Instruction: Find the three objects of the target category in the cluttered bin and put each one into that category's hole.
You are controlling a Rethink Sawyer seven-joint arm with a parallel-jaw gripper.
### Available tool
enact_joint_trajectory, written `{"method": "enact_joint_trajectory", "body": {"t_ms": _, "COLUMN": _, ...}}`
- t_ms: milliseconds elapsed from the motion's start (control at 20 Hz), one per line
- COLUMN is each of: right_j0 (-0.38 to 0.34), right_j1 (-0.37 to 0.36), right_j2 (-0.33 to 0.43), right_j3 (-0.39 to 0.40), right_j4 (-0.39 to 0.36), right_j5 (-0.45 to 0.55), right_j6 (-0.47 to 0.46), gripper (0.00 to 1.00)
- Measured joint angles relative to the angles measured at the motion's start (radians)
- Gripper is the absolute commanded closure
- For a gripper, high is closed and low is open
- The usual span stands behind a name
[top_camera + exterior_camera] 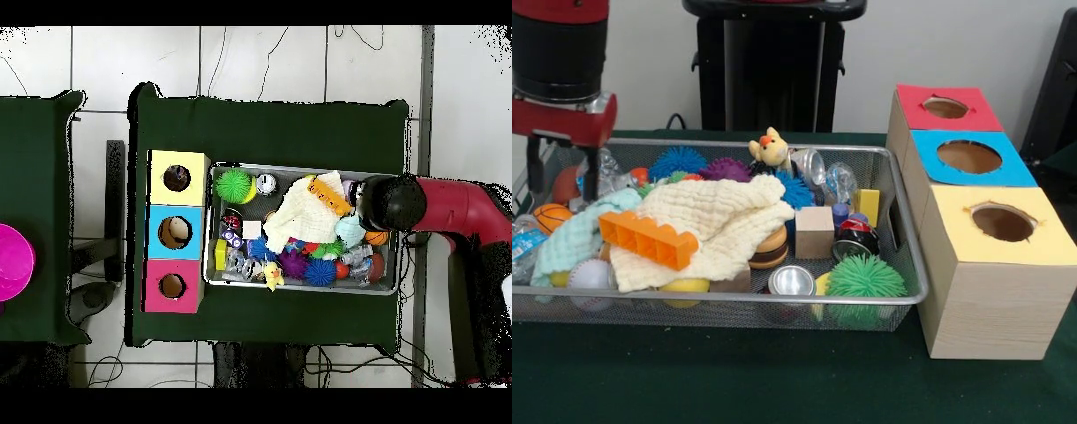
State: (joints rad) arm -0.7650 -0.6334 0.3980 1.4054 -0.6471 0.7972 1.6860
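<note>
A wire mesh bin [644, 314] [385, 288] holds a heap of toys. A cream cloth [719, 221] [295, 212] covers its middle, with an orange toy brick [649, 238] [328, 193] lying on it. Around it lie a green spiky ball [865, 278] [235, 185], a wooden cube [814, 231], a plush chick [770, 148], blue and purple spiky balls [724, 168], cans [791, 281], a baseball [590, 274] and a mini basketball [549, 215]. My gripper [560, 181] [390, 203] hangs open over the bin's left end in the front view, with nothing held.
Three wooden boxes with round holes stand beside the bin: red top [918, 99] [160, 272], blue top [927, 163] [160, 215] and yellow top [953, 230] [160, 160]. A mint cloth [574, 238] and clear plastic bottles [523, 243] lie under the gripper. A magenta bowl [12, 262] sits on a separate table.
</note>
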Motion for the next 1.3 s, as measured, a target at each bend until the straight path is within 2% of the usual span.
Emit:
{"method": "enact_joint_trajectory", "body": {"t_ms": 200, "right_j0": -0.032, "right_j1": 0.038, "right_j2": -0.003, "right_j3": 0.006, "right_j4": -0.05, "right_j5": -0.017, "right_j6": 0.0, "gripper": 0.0}}
{"method": "enact_joint_trajectory", "body": {"t_ms": 600, "right_j0": -0.048, "right_j1": 0.089, "right_j2": -0.003, "right_j3": 0.062, "right_j4": -0.089, "right_j5": -0.045, "right_j6": 0.0, "gripper": 0.0}}
{"method": "enact_joint_trajectory", "body": {"t_ms": 850, "right_j0": -0.047, "right_j1": 0.093, "right_j2": -0.009, "right_j3": 0.13, "right_j4": -0.115, "right_j5": -0.071, "right_j6": 0.0, "gripper": 0.0}}
{"method": "enact_joint_trajectory", "body": {"t_ms": 1300, "right_j0": -0.057, "right_j1": 0.107, "right_j2": -0.024, "right_j3": 0.191, "right_j4": -0.137, "right_j5": -0.138, "right_j6": 0.0, "gripper": 0.0}}
